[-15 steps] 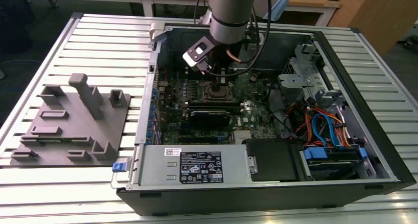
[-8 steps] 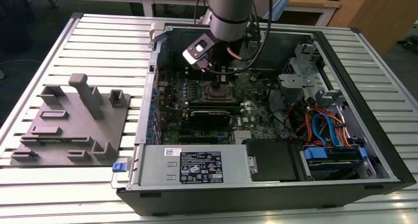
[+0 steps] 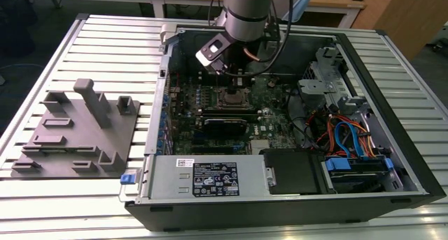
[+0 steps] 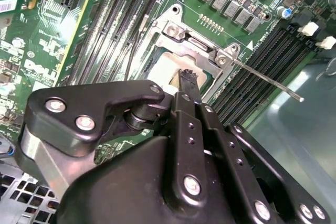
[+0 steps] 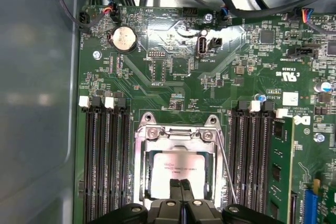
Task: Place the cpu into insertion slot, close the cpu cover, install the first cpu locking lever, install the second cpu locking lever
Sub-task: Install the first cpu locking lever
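Pinched shut on nothing at gripper [image 5: 182, 183], tips right over near edge of cpu [image 5: 178, 166], likely for pushing not gripping since already seated flat in insertion slot [image 3: 218, 98] under lowered cpu cover [image 5: 147, 174]; beyond, locking lever [image 5: 226, 169] jutting free beside memory slots [image 5: 252, 166], seemingly unlatched

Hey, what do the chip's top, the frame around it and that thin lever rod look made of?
Square silver-grey cpu top: metal, matte pale sheen with faint print. Thin square silver cpu cover frame: probably stamped steel, bright glare along its folded edges. Thin straight lever rod: bare metal wire, likely steel, evenly shiny.
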Robot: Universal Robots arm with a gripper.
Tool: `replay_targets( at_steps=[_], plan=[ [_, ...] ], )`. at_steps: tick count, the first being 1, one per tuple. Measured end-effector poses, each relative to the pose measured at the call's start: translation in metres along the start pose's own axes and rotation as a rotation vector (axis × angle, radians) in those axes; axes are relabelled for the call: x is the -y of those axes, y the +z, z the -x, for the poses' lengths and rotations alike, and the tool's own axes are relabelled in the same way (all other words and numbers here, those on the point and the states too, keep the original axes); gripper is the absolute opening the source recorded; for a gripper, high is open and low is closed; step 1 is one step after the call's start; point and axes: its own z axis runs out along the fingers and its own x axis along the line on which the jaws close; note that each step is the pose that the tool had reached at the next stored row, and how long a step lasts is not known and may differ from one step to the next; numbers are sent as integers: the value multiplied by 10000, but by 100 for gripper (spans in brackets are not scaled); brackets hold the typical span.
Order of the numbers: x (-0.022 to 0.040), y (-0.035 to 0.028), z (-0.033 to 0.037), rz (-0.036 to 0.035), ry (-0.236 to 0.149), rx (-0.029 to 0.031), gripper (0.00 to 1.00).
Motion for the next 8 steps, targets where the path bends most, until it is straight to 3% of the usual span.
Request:
replay_targets(
  at_steps=[8],
  plan=[
    [1, -37, 0, -3, 4, 119, 10]
  ],
)
